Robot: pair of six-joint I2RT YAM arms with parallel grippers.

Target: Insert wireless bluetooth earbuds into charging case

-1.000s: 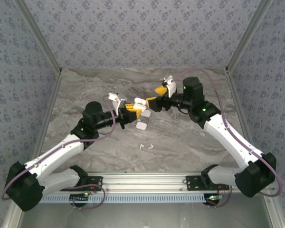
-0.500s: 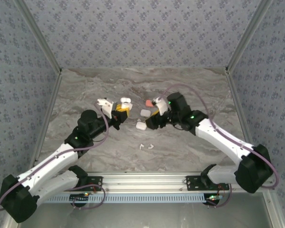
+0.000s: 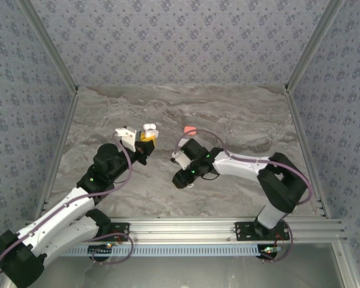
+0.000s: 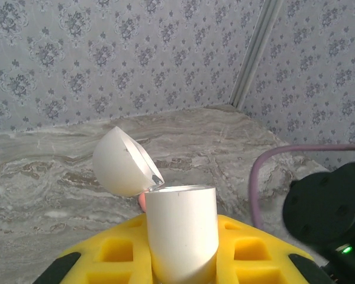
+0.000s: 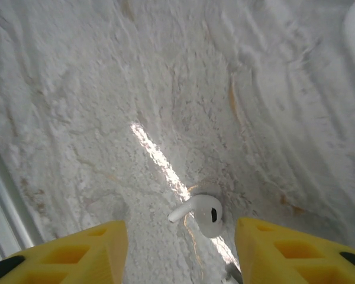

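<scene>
Step in hand: right hand taking earbud off tabletop. Earbud lies low centre of right wrist frame, between jaws, untouched; right hand open. Long axis near horizontal: stem toward left, bulb right, dark spot facing camera. Best: lower squarely, centre bud, close gently so it cannot squirt out. Left hand clamps open charging case, lid tipped toward upper left
</scene>
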